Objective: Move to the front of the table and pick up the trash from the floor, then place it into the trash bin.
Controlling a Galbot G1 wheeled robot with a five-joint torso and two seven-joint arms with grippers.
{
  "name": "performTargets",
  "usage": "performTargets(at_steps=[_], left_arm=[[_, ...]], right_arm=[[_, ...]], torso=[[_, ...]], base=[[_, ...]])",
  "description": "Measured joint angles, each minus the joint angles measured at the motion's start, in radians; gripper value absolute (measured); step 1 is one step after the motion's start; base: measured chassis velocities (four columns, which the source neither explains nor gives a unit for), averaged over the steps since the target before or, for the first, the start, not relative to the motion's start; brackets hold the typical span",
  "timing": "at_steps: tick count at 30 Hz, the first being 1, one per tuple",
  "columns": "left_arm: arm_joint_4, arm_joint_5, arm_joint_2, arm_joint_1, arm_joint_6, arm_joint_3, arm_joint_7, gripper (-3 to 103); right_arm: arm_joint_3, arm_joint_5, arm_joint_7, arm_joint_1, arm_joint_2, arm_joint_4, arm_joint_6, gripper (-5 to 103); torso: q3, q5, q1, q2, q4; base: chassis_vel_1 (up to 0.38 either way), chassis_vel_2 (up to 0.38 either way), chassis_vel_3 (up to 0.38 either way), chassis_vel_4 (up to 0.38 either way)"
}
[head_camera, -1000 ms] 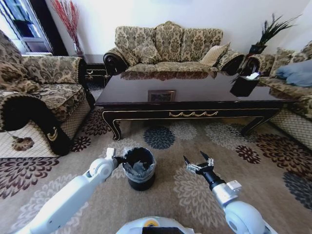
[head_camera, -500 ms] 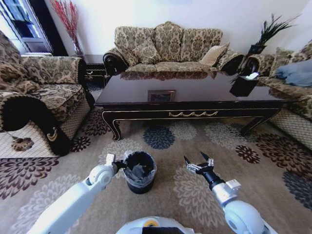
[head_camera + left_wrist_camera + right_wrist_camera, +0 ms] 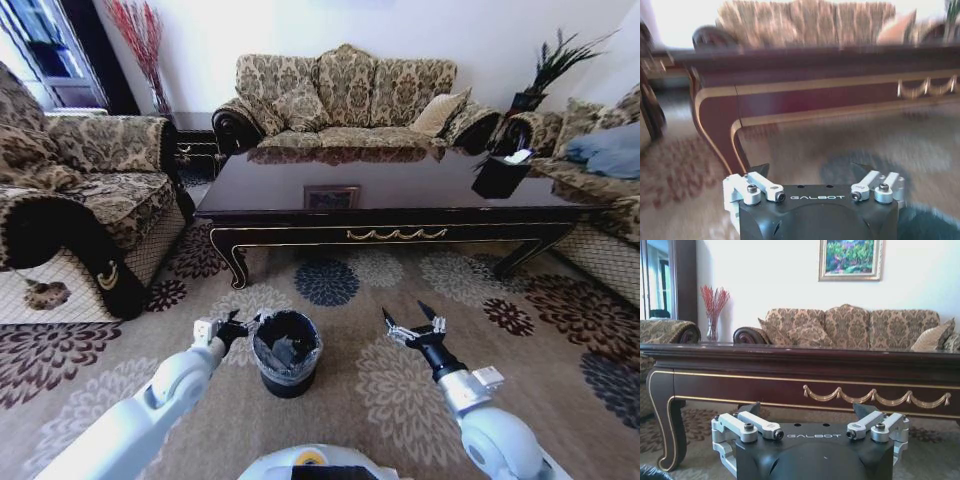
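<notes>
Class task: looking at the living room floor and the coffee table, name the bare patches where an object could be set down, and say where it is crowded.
Free: the carpet between the table and the two claws, and most of the glossy tabletop. Crowded: around the trash bin, where the open left claw sits by its rim, with the open right claw on its other side. A black box occupies the table's right end.

The trash bin [image 3: 286, 352] stood on the carpet [image 3: 400, 290] before the coffee table, between the left claw [image 3: 243, 324] and right claw [image 3: 412, 324]; a sofa [image 3: 345, 100] lay behind.
</notes>
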Motion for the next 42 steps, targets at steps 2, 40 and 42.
performTargets(at_steps=[2, 40, 42], left_arm=[[-0.044, 0.063, -0.038, 0.076, -0.052, -0.052, 0.015, 98], [-0.107, 0.150, -0.222, 0.368, -0.243, -0.338, 0.148, 100], [-0.107, 0.150, -0.222, 0.367, -0.243, -0.337, 0.148, 100]], right_arm=[[0.001, -0.031, -0.017, -0.007, 0.043, -0.009, 0.021, 100], [0.082, -0.221, -0.088, -0.032, 0.270, -0.116, 0.164, 100], [0.081, -0.221, -0.088, -0.033, 0.269, -0.116, 0.164, 100]], torso=[[0.000, -0.0002, 0.000, 0.000, 0.0001], [0.000, 0.0000, 0.000, 0.000, 0.0000], [0.000, 0.0000, 0.000, 0.000, 0.0000]], base=[[0.000, 0.000, 0.000, 0.000], [0.000, 0.000, 0.000, 0.000], [0.000, 0.000, 0.000, 0.000]])
